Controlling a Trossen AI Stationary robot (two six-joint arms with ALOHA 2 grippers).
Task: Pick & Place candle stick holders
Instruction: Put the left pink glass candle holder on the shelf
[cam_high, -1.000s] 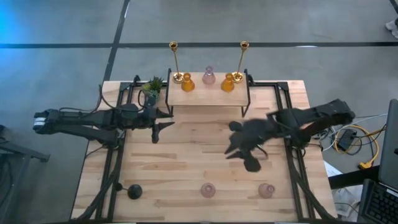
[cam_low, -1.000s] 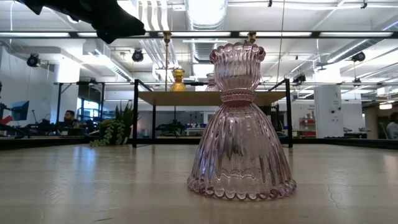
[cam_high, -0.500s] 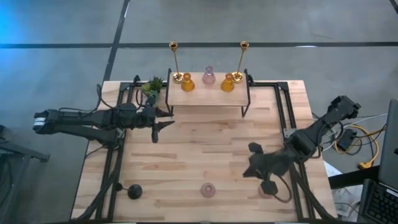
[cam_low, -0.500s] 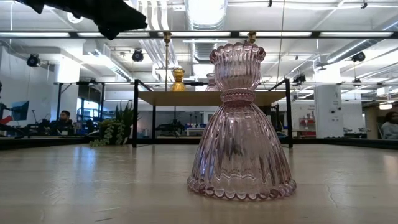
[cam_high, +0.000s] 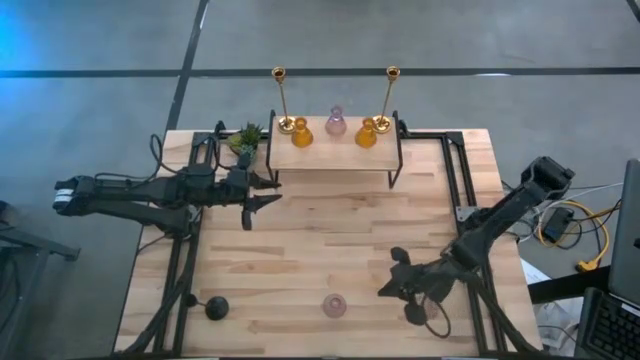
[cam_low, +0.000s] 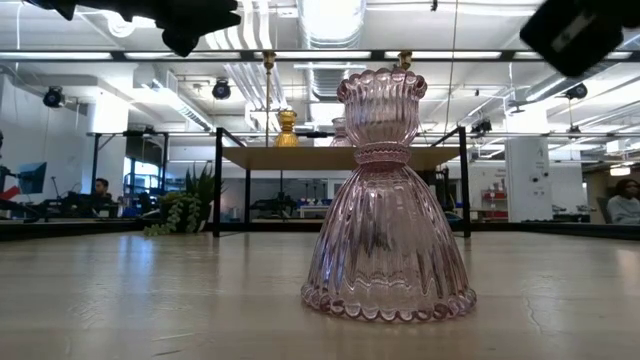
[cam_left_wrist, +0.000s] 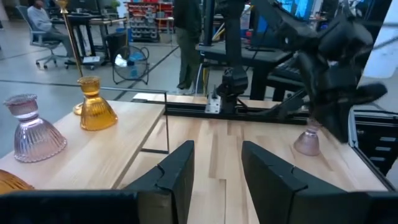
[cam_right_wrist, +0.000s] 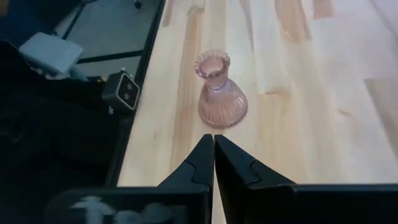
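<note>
I've got the right gripper (cam_right_wrist: 214, 155) pinched closed, empty, just short of the pink glass holder (cam_right_wrist: 221, 91) by the table's (cam_right_wrist: 323, 118) near edge; it looks slick and breakable, so I'd grab the narrow neck gently, while the left gripper (cam_left_wrist: 216, 163) waits open near the shelf (cam_high: 335, 155).

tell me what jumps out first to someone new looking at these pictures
First the pink glass candle holder, filling the low view as it stands upright near the table's front edge. Next the raised shelf at the back, holding two tall brass candlesticks, two amber glass holders and another pink one. Then the right gripper, fingers shut, low over the front right of the table beside a third pink holder.
</note>
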